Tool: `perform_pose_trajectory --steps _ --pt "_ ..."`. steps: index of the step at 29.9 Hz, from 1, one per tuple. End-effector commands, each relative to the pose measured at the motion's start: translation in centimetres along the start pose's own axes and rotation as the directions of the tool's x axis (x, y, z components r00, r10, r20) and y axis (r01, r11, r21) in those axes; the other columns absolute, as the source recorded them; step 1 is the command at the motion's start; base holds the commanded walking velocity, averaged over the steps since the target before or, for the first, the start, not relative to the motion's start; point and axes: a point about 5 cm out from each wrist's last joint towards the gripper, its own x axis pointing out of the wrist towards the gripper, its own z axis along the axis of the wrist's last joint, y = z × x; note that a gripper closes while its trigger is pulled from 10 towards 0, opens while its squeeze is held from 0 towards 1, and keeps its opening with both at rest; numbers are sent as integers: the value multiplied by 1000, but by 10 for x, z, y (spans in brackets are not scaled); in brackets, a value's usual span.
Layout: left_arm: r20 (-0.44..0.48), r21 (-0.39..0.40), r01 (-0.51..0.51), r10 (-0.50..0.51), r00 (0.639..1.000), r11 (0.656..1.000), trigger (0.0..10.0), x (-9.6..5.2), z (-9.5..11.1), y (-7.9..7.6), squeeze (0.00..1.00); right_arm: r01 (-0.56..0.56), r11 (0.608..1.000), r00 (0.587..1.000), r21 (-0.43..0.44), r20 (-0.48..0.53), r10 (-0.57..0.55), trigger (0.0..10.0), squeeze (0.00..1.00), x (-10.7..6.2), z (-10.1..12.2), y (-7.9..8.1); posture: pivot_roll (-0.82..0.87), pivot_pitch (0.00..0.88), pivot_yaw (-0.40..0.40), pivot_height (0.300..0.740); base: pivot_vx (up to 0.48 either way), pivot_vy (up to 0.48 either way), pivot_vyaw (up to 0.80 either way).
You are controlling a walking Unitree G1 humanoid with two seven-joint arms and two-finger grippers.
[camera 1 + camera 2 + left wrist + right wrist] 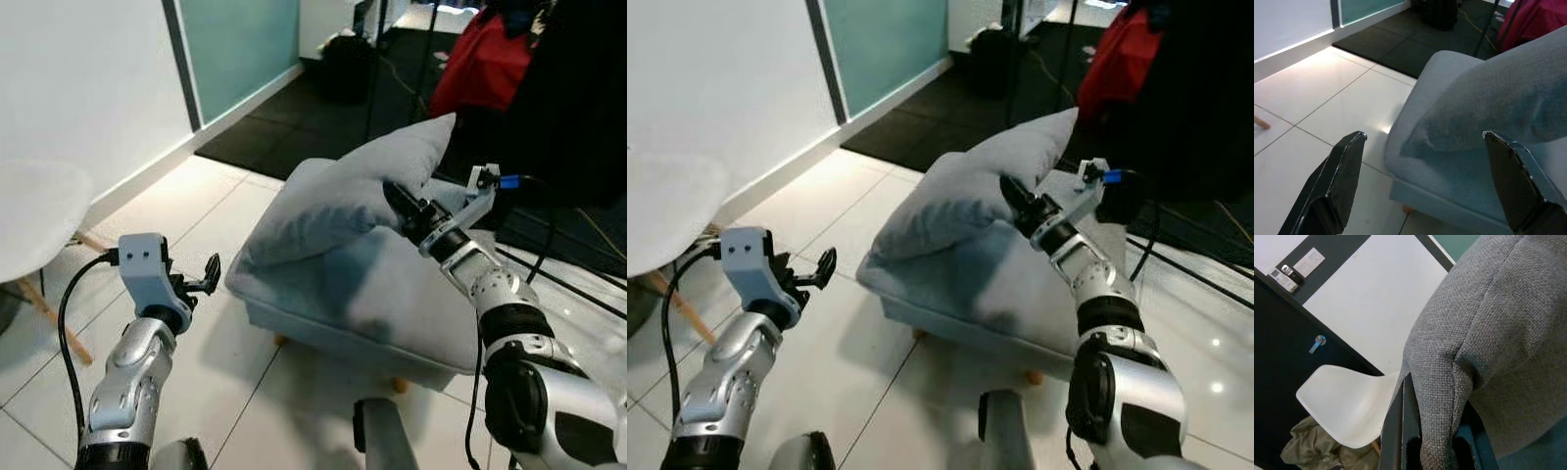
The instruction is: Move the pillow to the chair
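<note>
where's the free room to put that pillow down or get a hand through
The white plastic shell chair seat, at the robot's left, looks bare. Open white floor tiles lie between the chair and the grey upholstered footstool. The open left gripper hovers there. The stool's far side is crowded: the right gripper pinches the grey fabric pillow, with stands and cables behind.

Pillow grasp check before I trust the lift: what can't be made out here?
- Right gripper fingertips: buried in a pinched fold of the pillow, head views.
- Chair: cut off by the left edge, head views.
- Footstool far side: hidden behind the pillow and right arm.
- Wall panels: too small, right wrist view.
</note>
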Motion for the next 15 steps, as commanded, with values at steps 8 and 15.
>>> perform_pose_trajectory --steps 8,15 --pt "-83 6 -81 81 993 997 10000 -6 -31 8 0 -67 997 993 29 -91 70 0 0 -2 -29 9 -175 0 -40 584 0 0 0" --pt "-111 12 -123 124 986 992 10000 -14 -40 17 0 -92 994 985 59 -139 99 0 0 -6 -49 14 -170 0 -46 609 0 0 0"
